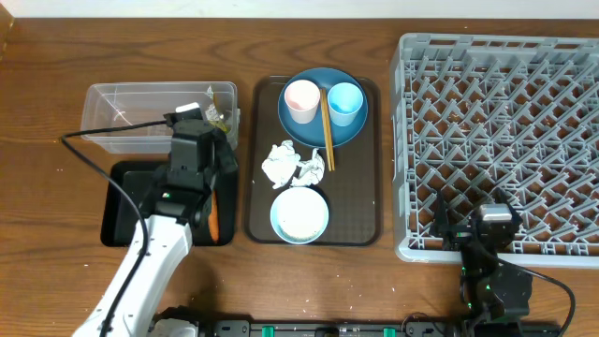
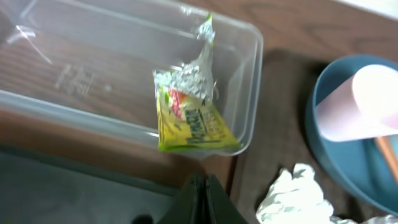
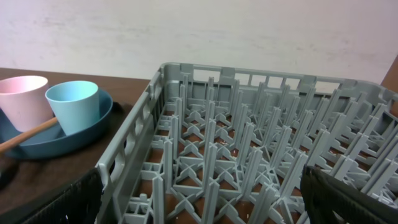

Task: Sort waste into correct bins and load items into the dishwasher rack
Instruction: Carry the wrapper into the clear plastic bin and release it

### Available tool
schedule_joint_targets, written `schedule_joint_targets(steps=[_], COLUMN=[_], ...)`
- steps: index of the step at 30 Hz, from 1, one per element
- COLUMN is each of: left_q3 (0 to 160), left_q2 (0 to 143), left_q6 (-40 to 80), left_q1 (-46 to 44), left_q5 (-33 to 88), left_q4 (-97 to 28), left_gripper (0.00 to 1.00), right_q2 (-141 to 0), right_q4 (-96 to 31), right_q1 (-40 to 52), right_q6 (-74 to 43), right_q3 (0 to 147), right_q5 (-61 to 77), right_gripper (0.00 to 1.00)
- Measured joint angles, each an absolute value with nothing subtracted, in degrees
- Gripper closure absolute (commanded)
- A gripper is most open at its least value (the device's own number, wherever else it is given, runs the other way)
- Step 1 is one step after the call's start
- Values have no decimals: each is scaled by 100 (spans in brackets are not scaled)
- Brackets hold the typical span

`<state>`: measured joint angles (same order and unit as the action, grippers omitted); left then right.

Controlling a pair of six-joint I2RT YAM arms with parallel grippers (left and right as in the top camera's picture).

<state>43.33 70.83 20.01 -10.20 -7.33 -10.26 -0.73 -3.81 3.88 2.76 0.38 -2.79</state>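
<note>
While your left hand (image 2: 200,183) is clenched near the clear tub (image 2: 74,93) | yellow wrapper (image 2: 189,121) rests at its corner | right hand (image 3: 202,198) released over the rack (image 3: 249,143).

The brown serving tray (image 1: 357,187) is bare along its right side beside the crumpled paper (image 1: 284,165) and bowl (image 1: 299,214); the dark-blue plate (image 1: 305,132) crowds its far end. Left of it the left arm (image 1: 190,171) overhangs the clear tub (image 1: 122,117) and black tray (image 1: 126,213); right of it, a narrow gap of table (image 1: 389,159) meets the rack (image 1: 505,131).
</note>
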Motion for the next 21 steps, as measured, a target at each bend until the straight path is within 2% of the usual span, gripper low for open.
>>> schedule_joint_targets(steps=[21], left_q3=[4333], left_q2=[8248], left_q6=[2078], left_q1=[-801], left_q5=[-862], left_q4=[-102], left_gripper=[91], right_q2=[-73], right_q4=[-381], right_q1=[388], right_q6=[276], right_q3=[38], right_q5=[-279], right_gripper=[1])
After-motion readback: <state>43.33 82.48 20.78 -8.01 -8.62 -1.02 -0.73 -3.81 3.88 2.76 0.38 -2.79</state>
